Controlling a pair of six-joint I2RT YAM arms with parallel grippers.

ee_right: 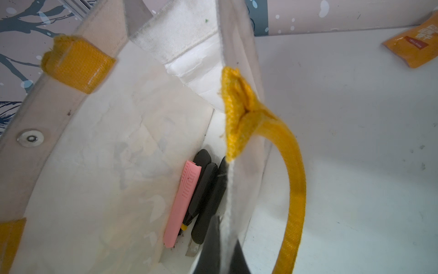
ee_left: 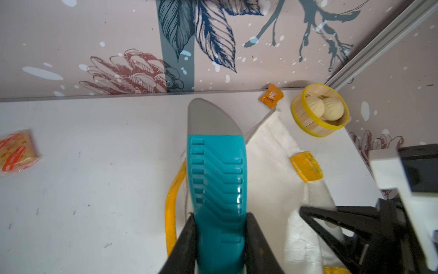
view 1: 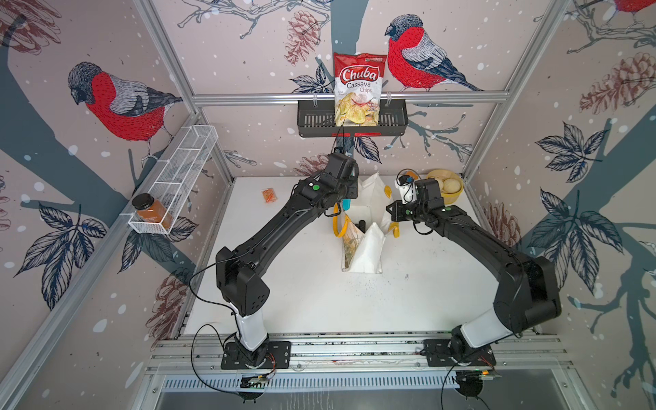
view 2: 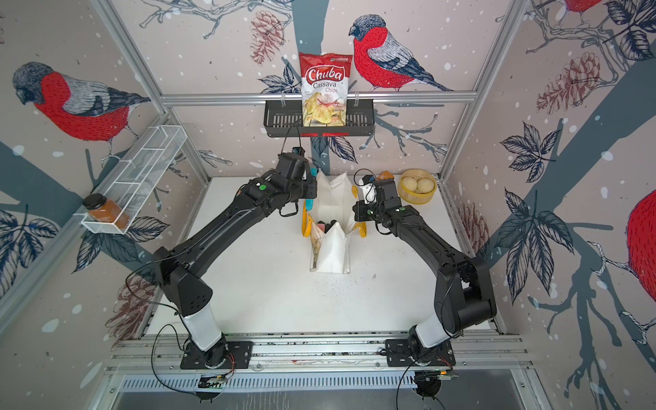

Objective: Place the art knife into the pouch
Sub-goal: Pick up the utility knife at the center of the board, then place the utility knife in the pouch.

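My left gripper (ee_left: pixel 219 219) is shut on a teal art knife (ee_left: pixel 216 170) with a grey end. It hangs over the left rim of the pouch (view 1: pixel 369 245), by a yellow handle (ee_left: pixel 171 208). A bit of the teal knife (view 1: pixel 346 204) shows under the left wrist in both top views. The white pouch (view 2: pixel 333 248) stands open mid-table. My right gripper (ee_right: pixel 226 227) is shut on the pouch's right wall, holding it open. Inside lie a pink knife (ee_right: pixel 182 204) and black knives (ee_right: pixel 206 197).
A yellow bowl (view 1: pixel 445 186) with buns sits at the back right, an orange sachet (ee_left: pixel 271 96) beside it. A snack packet (view 1: pixel 268 195) lies back left. A chips bag (view 1: pixel 356 90) stands in the black wall basket. A jar (view 1: pixel 152 211) rests on the white wire shelf.
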